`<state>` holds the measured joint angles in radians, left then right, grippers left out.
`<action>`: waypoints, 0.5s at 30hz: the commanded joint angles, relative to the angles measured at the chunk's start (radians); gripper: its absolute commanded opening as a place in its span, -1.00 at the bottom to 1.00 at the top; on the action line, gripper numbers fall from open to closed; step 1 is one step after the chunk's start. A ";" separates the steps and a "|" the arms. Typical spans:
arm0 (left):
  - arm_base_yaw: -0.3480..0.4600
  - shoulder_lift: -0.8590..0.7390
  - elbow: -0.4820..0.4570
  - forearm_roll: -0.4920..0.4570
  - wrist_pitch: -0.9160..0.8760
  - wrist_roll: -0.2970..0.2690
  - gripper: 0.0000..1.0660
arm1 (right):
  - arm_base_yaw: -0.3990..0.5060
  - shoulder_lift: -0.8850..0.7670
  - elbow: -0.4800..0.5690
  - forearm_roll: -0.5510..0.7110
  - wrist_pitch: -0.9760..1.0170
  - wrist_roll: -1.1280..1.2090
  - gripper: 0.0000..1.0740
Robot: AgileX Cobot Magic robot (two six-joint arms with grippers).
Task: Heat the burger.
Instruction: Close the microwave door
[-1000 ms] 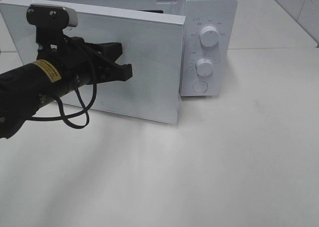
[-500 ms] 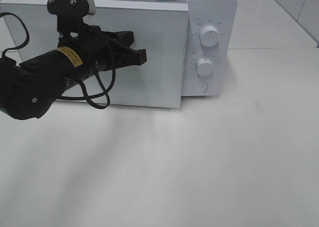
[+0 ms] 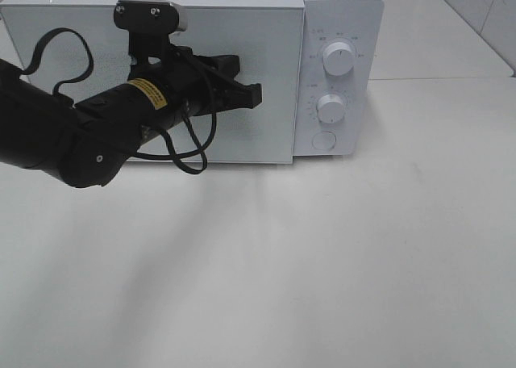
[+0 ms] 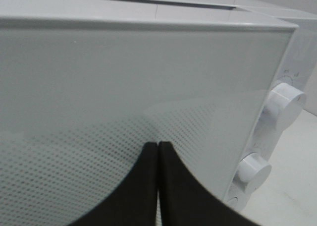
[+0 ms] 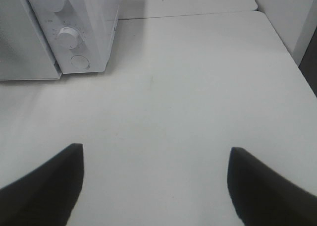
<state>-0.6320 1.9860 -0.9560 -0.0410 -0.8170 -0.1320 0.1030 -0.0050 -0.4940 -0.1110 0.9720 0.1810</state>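
Up at 12 o'clock on the tabletop (image 3: 322, 263) stands a white microwave (image 3: 339, 13), its door (image 3: 242, 29) still slightly ajar. The left gripper (image 3: 256, 96), jaws pressed together, points at the door, with the dials (image 3: 338, 59) at its 3 o'clock. The right gripper (image 5: 154, 149) gapes wide and empty above the tabletop. Where the burger is, I cannot tell.

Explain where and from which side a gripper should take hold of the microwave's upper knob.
Pinch the upper knob across its round side wall, coming straight at the control panel from the front. It juts out as a short cylinder, so the open right gripper could likely close around it.
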 commanded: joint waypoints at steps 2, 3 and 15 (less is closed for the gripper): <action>0.012 0.022 -0.053 -0.078 -0.013 0.003 -1.00 | -0.007 -0.026 0.002 -0.004 -0.007 -0.004 0.42; 0.018 0.032 -0.067 -0.101 -0.014 0.019 -1.00 | -0.007 -0.026 0.002 -0.004 -0.007 -0.004 0.42; 0.041 0.046 -0.093 -0.104 -0.006 0.026 -1.00 | -0.007 -0.026 0.002 -0.004 -0.007 -0.004 0.42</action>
<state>-0.6260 2.0320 -1.0240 -0.0490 -0.7980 -0.1030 0.1030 -0.0050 -0.4940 -0.1110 0.9720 0.1810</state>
